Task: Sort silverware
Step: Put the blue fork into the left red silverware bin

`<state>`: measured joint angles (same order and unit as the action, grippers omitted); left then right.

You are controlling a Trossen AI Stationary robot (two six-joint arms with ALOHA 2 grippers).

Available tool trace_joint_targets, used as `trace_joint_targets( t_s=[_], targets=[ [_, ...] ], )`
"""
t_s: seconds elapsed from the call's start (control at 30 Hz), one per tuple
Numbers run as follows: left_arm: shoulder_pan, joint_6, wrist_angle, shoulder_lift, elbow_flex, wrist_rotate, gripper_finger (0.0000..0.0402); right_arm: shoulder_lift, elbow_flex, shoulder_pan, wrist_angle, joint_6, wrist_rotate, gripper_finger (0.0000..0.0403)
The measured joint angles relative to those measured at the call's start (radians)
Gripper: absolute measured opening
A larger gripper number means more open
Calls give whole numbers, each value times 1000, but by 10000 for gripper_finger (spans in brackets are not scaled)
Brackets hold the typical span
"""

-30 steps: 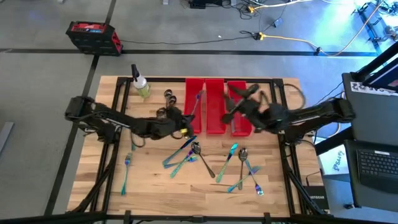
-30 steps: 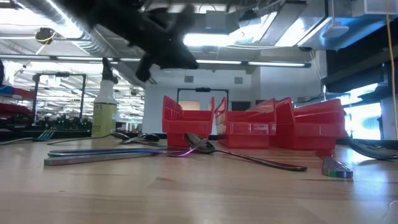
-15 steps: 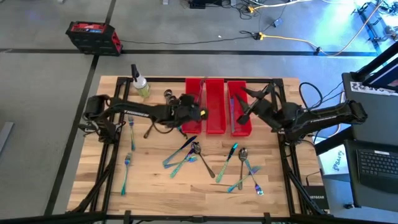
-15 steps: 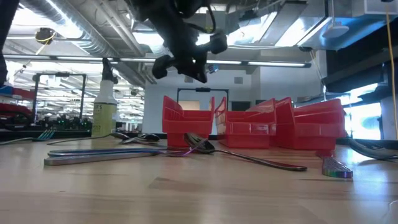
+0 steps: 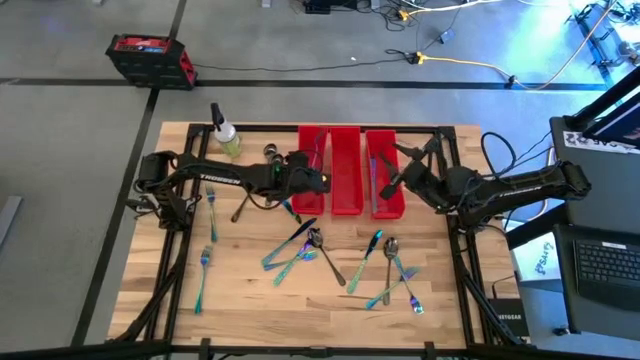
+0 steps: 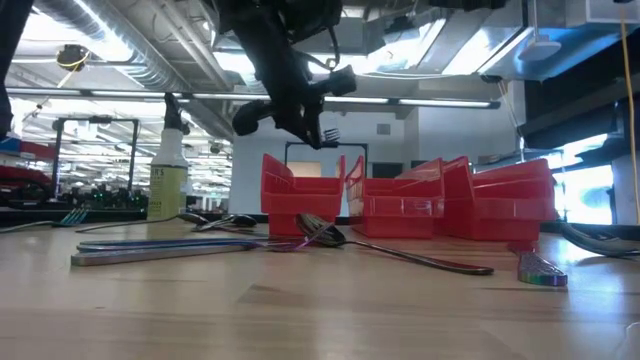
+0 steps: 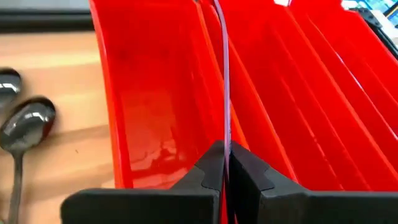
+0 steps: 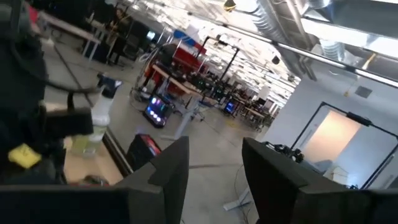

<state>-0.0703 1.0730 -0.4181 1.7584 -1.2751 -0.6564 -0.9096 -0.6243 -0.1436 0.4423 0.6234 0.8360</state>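
- The sort looks barely begun: most of the silverware lies loose on the desk (image 5: 450,300), in front of the three red bins (image 5: 345,180).
- One thin piece (image 7: 222,74) is in hand. The left gripper (image 7: 225,163) has its jaws closed on it and holds it over the left bin (image 7: 149,118), at its wall with the next one. My guess is a drop into that bin is the step under way.
- The right bin (image 5: 385,185) seems to have a piece (image 5: 372,180) in it already; what kind I cannot tell.
- A crossed cluster (image 5: 300,248) lies in front of the left bin, a second cluster (image 5: 392,270) in front of the right bin, and two forks (image 5: 205,262) lie well to the left of the bins.
- Two dark spoons (image 7: 25,121) rest just left of the bins.
- The right gripper (image 5: 392,180) hangs raised at the right bin's edge, jaws parted and empty.
- A spray bottle (image 5: 225,135) stands left of the bins, near the spoons; it could crowd a reach for them.
- The overlapping pieces in each cluster will likely hinder clean single picks.
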Motion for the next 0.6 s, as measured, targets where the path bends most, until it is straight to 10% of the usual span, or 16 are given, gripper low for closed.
trace_joint_targets(
  t_s=[0.6],
  targets=[
    [4, 104, -105, 0, -10, 142, 0, -3, -26, 0, -167, -63, -9, 133]
  ],
)
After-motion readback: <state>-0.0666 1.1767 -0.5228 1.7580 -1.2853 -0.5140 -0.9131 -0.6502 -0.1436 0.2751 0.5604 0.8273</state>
